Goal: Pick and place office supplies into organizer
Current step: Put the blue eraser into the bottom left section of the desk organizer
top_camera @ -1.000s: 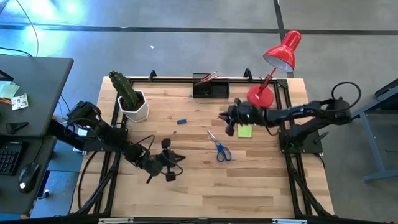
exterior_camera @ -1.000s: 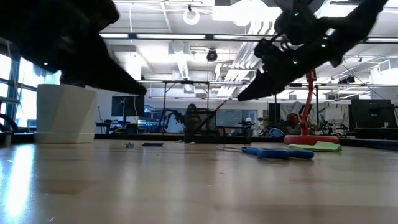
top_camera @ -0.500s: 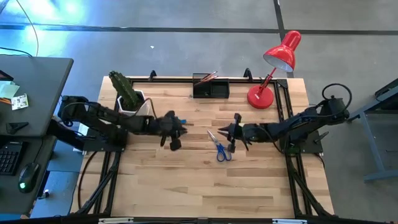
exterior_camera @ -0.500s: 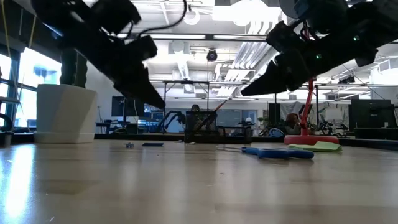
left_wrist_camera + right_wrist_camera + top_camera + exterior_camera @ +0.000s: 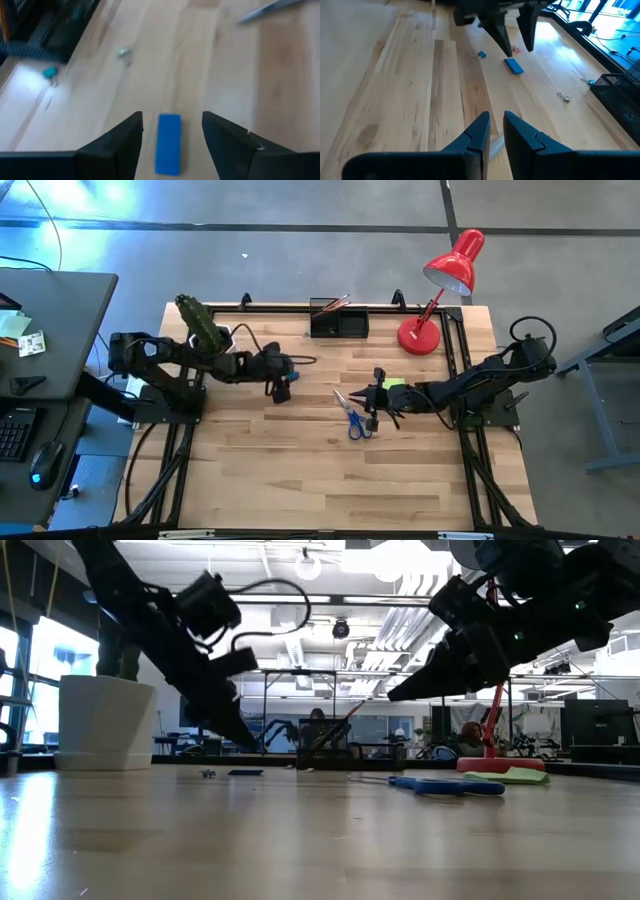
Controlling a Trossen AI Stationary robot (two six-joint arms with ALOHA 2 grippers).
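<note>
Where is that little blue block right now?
In the high view the blue block lies on the table's left half, right of the cactus pot, directly under the left gripper, whose open fingers straddle it without touching.

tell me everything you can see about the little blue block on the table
The blue block is a small, flat, plain rectangular bar of solid bright blue, material unclear. It lies flat on the bare wooden table, in front of the organizer and right of the cactus pot. The left gripper is open, its fingers straddling the block without touching it.
</note>
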